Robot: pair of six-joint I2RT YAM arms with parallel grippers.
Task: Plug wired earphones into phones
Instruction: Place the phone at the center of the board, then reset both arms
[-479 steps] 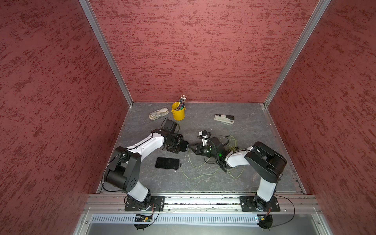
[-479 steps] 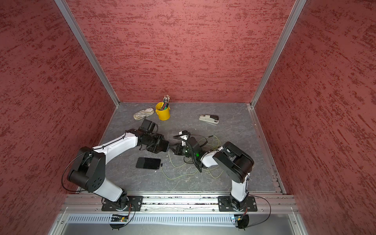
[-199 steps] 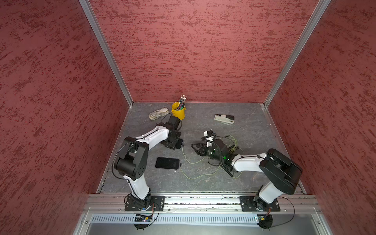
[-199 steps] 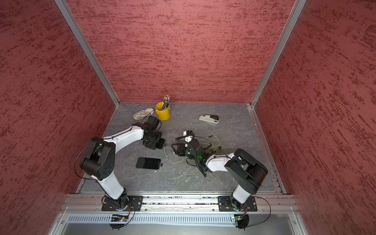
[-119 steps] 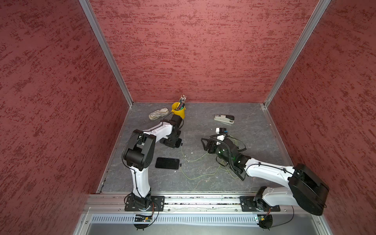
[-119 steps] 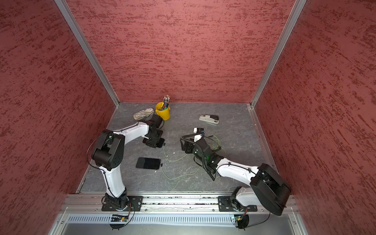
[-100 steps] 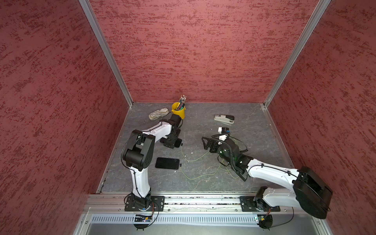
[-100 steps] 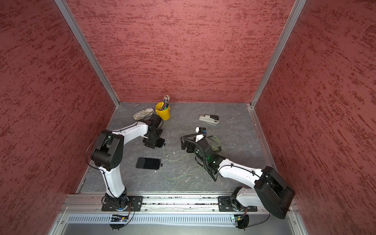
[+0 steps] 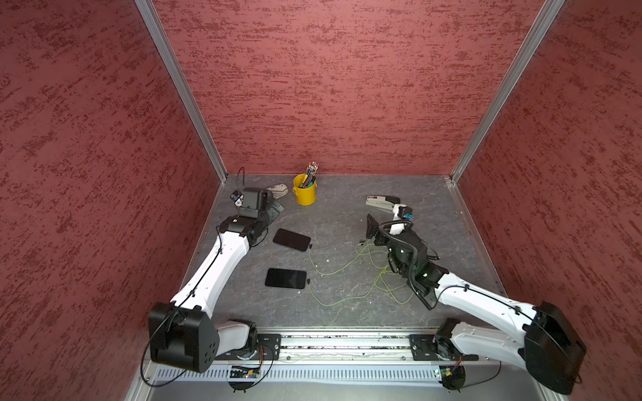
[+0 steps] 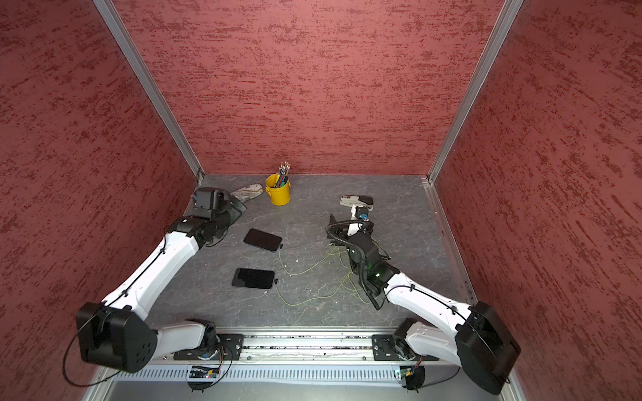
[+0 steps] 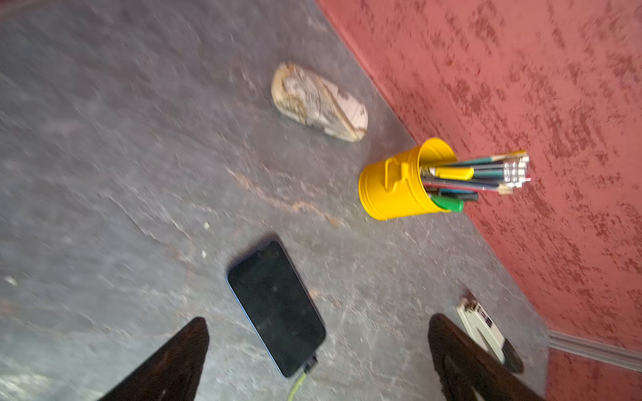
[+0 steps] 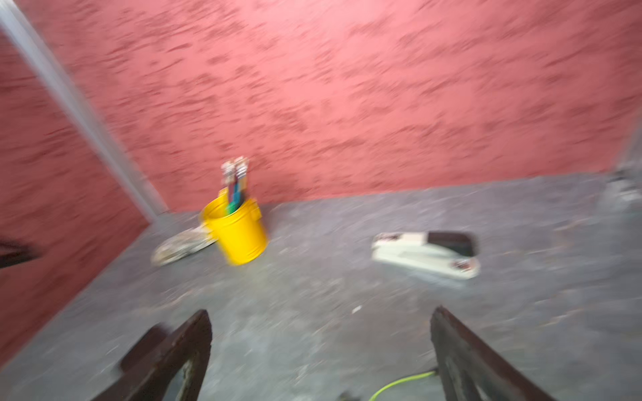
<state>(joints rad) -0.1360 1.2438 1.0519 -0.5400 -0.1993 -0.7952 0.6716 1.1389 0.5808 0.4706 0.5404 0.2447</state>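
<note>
Lime-green cables trail over the middle of the worktop. The near phone has a black plug at its short edge, and so does the far phone. Both phones lie flat, screens up, toward the left arm's side, while the cable loops bunch under the right arm.

Grey veined stone makes the worktop, with rough red walls on three sides and aluminium posts in the back corners. At the back stand a yellow cup of pens, a patterned pouch and a stapler.

Both top views take in both phones. The left wrist view catches one phone, with its plug pressed into the end. The left tool gapes wide and holds nothing. The right tool is equally wide and empty, and its blurred view catches a scrap of cable.
</note>
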